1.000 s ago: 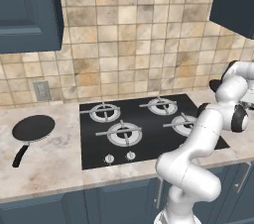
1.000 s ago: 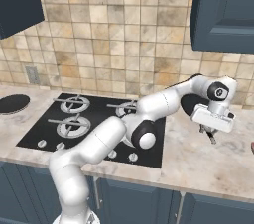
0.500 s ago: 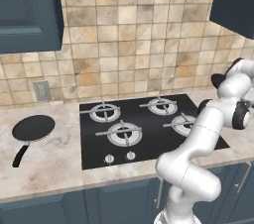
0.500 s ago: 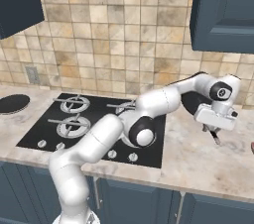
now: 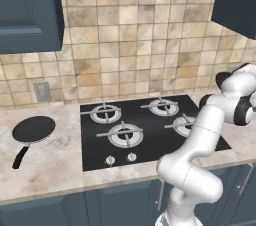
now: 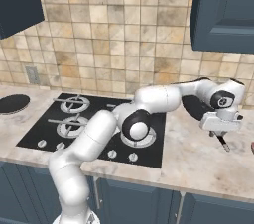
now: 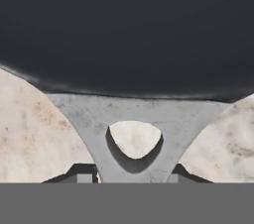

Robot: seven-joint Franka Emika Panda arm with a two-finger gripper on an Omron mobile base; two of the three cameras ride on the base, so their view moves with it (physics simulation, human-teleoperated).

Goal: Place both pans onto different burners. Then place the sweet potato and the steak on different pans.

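One black pan (image 6: 194, 107) is held tilted above the counter right of the cooktop, partly behind my arm. In the hand view its dark bowl (image 7: 129, 29) spans the top and the grey handle bracket (image 7: 134, 114) runs down between my fingertips. My gripper (image 6: 221, 133) (image 7: 130, 176) is shut on that handle, whose thin end (image 6: 223, 144) sticks out below the hand. The other pan (image 5: 33, 129) (image 6: 12, 103) rests on the counter left of the cooktop. The burners (image 5: 126, 134) (image 6: 69, 126) are bare. A small reddish thing (image 6: 252, 145) is cut off at the right edge.
Small white knobs (image 5: 120, 158) line the front of the black cooktop (image 6: 34, 136). A tiled wall stands behind, with dark cabinets above. An outlet (image 5: 42, 91) sits on the wall above the left pan. My arm arches over the right burners (image 6: 141, 139).
My hand has drifted slightly to the right and down over the counter. The grip is the same and the left pan has not moved.
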